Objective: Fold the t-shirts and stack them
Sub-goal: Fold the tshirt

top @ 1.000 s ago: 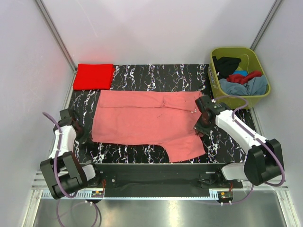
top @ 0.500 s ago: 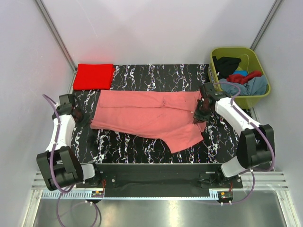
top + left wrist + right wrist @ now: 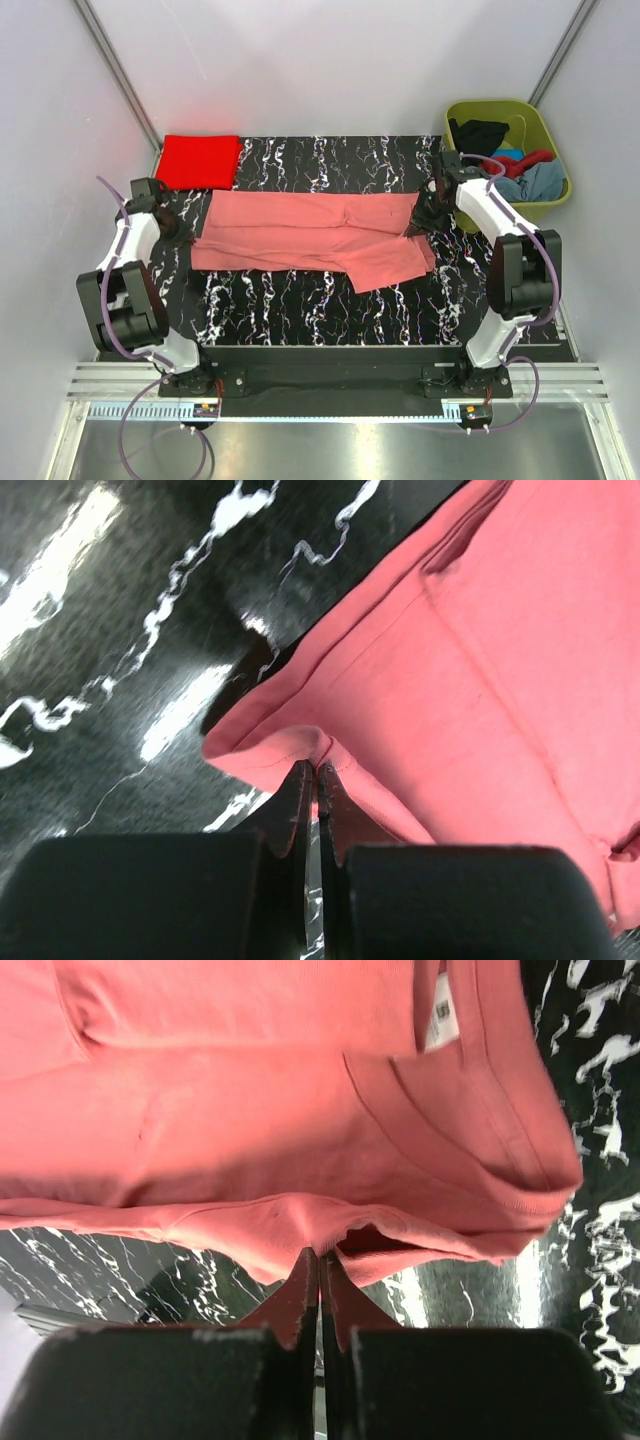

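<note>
Across the marbled table [image 3: 300, 305], the salmon pink t-shirt [image 3: 300, 232] lies spread; the left gripper [image 3: 312, 772] is clamped on its left end, the right gripper [image 3: 318, 1260] on its right.

Matt salmon cloth t-shirt [image 3: 300, 235] on a glossy marble-patterned table [image 3: 300, 300], and the tub [image 3: 500, 104] looks plastic.

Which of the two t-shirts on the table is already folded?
The bright red t-shirt at the far left corner: a small neat rectangle. The salmon pink t-shirt lies stretched across the middle.
</note>
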